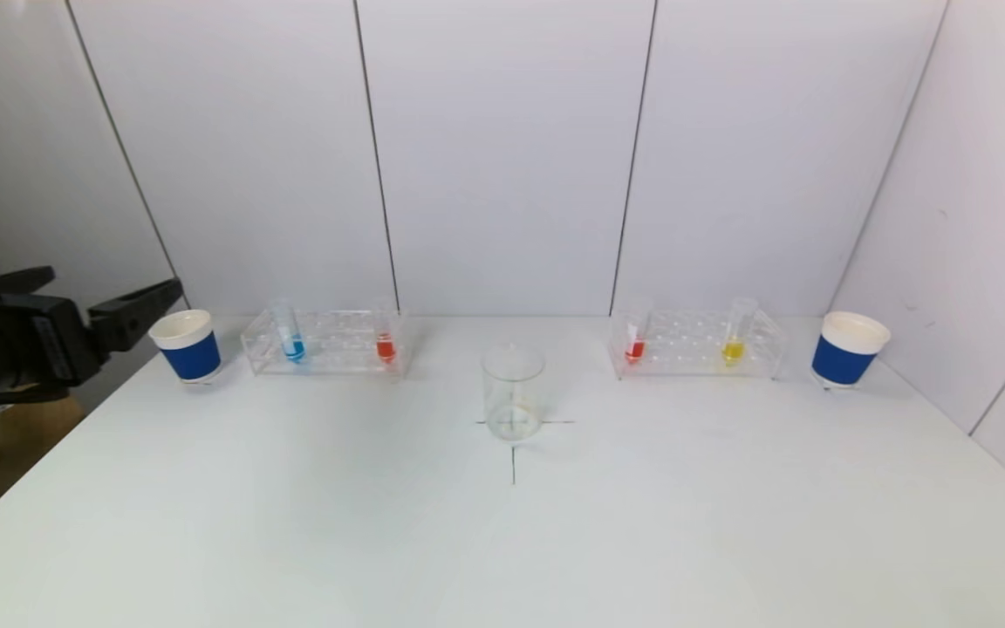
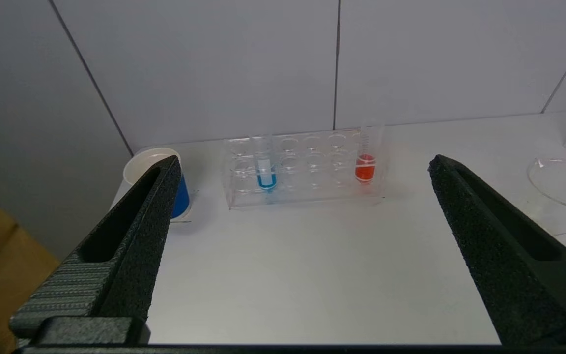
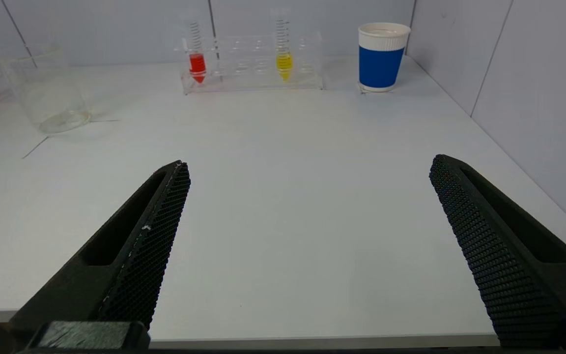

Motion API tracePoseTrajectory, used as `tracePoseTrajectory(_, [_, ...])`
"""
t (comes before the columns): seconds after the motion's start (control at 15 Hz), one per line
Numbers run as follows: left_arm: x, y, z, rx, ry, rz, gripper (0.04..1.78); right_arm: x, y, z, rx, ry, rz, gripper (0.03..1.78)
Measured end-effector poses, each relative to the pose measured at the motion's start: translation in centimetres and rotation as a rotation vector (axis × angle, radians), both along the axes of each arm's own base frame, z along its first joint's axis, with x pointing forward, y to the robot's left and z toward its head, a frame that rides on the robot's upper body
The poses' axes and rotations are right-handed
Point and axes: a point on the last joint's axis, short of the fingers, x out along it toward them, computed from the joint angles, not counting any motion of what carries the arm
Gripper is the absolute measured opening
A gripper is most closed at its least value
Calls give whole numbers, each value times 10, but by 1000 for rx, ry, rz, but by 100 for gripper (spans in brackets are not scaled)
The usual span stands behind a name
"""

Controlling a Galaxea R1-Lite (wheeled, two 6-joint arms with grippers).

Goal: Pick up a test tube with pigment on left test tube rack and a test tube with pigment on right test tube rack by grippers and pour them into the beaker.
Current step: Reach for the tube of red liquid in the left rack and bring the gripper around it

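Both the left pincer and right pincer gape wide, empty; red beaker lettering is cut off.

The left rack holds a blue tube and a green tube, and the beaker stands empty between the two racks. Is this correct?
Not quite. The left rack holds a blue tube and a red tube, not a green one; the left wrist view shows this plainly. The rest stands: the beaker is empty, between the two racks.

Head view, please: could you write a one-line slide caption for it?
Empty beaker centred between two racks of pigment tubes; open left gripper moves at the table's edge.
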Motion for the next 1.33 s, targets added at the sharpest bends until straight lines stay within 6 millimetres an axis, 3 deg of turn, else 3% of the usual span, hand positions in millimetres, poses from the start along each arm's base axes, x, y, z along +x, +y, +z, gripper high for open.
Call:
tracePoseTrajectory(0.33, [66,-31,-44,-4,15,-38,176,0,0,0,0,0,0,177])
tracePoseTrajectory(0.67, [117,-67,-95,-7,-17,-80,176,0,0,0,0,0,0,177])
tracePoseTrajectory(0.93, [145,-89,-133,-12,-49,-71,176,0,0,0,0,0,-1,177])
tracePoseTrajectory(1.33, [171,-104,-164,-10,-36,-37,176,0,0,0,0,0,0,177])
